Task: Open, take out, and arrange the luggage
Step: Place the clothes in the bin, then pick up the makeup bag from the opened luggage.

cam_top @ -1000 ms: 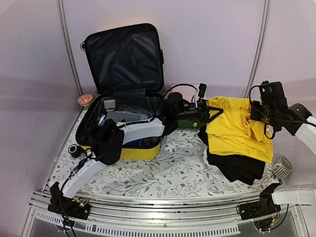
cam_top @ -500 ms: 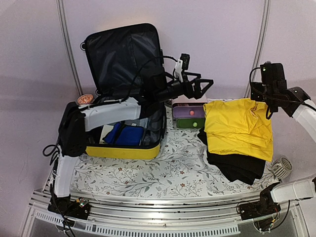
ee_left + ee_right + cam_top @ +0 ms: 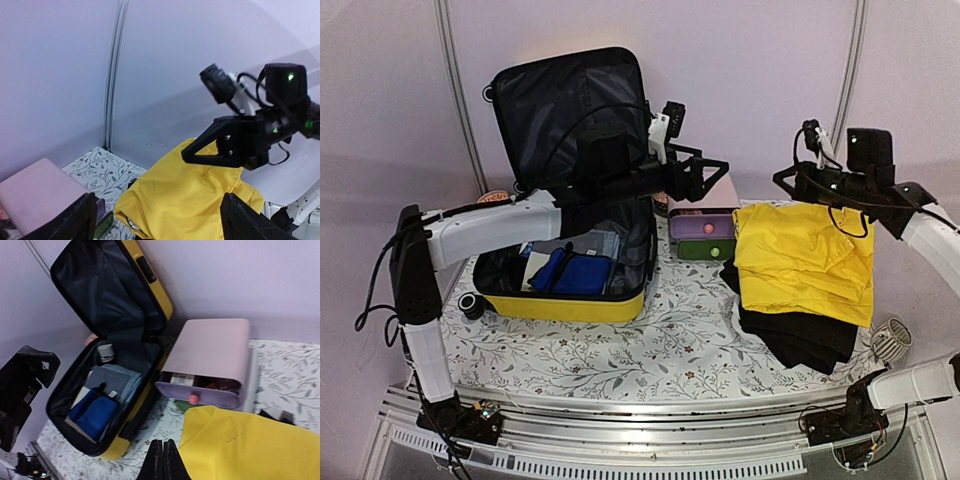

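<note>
Since the luggage [image 3: 565, 307] already stands open at the left end of the counter [image 3: 620, 365], yellow shell flat and black-lined lid propped upright against the back wall, the opening step looks done; you're in the take-out-and-arrange part

Left fingers [image 3: 708, 170] are released, spread wide with nothing between them. They hang in the air just right of the luggage lid, above the pink-and-green drawer box [image 3: 702, 233] that sits just beside the luggage's right wall. My read: empty and high so the arm clears the lid edge before going down for another item

Right fingers [image 3: 786, 181] are clenched on nothing, raised well right of the luggage over the far edge of the yellow garment [image 3: 810, 255]. Up there they're clear of the pile and of the left arm

That garment lies spread on a black garment [image 3: 800, 345], both well right of the luggage. It reads as the arranged stack, flat so more can go on top

Not yet out of the luggage: blue folded pieces [image 3: 575, 272], grey fabric [image 3: 117, 377] behind them, a small pale container [image 3: 106, 351] at the back. Roughly halfway, I'd say

Your next reach looks like the left arm, back left to the shell for another item; watch the lid and loose lining for snags
</note>
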Robot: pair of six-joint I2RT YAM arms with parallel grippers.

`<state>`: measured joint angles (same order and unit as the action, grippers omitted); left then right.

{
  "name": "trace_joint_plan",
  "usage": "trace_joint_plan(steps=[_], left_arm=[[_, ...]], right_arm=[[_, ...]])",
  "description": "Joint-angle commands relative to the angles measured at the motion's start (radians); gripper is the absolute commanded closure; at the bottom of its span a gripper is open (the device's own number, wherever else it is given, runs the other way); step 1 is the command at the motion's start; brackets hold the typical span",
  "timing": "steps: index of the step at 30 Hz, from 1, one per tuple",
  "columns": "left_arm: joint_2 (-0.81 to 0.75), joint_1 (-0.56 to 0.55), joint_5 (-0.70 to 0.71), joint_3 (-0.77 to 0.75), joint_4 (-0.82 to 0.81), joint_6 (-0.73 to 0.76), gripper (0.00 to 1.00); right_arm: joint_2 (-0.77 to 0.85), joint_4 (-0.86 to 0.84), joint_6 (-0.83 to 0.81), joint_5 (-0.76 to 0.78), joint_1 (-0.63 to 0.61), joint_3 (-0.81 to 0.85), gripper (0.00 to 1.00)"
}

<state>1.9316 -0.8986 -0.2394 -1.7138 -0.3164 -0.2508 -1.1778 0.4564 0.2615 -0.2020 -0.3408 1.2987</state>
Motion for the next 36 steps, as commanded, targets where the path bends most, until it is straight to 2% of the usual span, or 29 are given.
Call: trace_joint_plan(steps=[1, 3, 5, 9, 11, 13, 16, 20, 23, 26, 28, 30, 32, 36], left_arm=[[-0.121, 0.006, 0.094, 0.05, 0.112, 0.032, 0.12], [-0.16, 0.025, 0.106, 0.08, 0.151, 0.029, 0.12], [-0.203, 0.038, 0.119, 0.136, 0.167, 0.03, 0.12], [-0.291, 0.063, 0.163, 0.245, 0.176, 0.036, 0.09], [-0.322, 0.092, 0.18, 0.285, 0.196, 0.014, 0.08], [-0.35, 0.14, 0.182, 0.316, 0.242, -0.04, 0.06], [-0.402, 0.215, 0.19, 0.37, 0.298, -0.106, 0.02], [-0.487, 0.256, 0.306, 0.446, 0.366, -0.076, 0.02], [-0.536, 0.282, 0.402, 0.479, 0.456, -0.075, 0.02], [-0.552, 0.335, 0.419, 0.498, 0.539, -0.082, 0.02], [-0.539, 0.381, 0.427, 0.493, 0.631, -0.124, 0.06], [-0.519, 0.443, 0.386, 0.493, 0.695, -0.166, 0.18], [-0.496, 0.513, 0.335, 0.506, 0.725, -0.182, 0.26], [-0.444, 0.614, 0.149, 0.535, 0.726, -0.124, 0.32]], right_arm=[[-0.01, -0.334, 0.196, -0.441, 0.154, -0.193, 0.99], [-0.016, -0.511, 0.3, -0.618, 0.256, -0.298, 0.99], [-0.031, -0.647, 0.426, -0.723, 0.349, -0.39, 0.99], [-0.093, -0.876, 0.621, -0.79, 0.497, -0.581, 0.99], [-0.162, -1.016, 0.725, -0.822, 0.534, -0.659, 0.99], [-0.207, -1.071, 0.77, -0.842, 0.547, -0.678, 0.99], [-0.178, -0.993, 0.733, -0.819, 0.547, -0.628, 0.99], [-0.095, -0.656, 0.532, -0.738, 0.529, -0.455, 0.98], [-0.066, -0.438, 0.37, -0.674, 0.471, -0.336, 0.98], [-0.042, -0.289, 0.235, -0.574, 0.383, -0.255, 0.97], [-0.034, -0.225, 0.175, -0.518, 0.324, -0.218, 0.97], [-0.033, -0.194, 0.141, -0.498, 0.274, -0.195, 0.95], [-0.031, -0.194, 0.128, -0.517, 0.232, -0.186, 0.93], [-0.047, -0.175, 0.106, -0.536, 0.143, -0.148, 0.91]])
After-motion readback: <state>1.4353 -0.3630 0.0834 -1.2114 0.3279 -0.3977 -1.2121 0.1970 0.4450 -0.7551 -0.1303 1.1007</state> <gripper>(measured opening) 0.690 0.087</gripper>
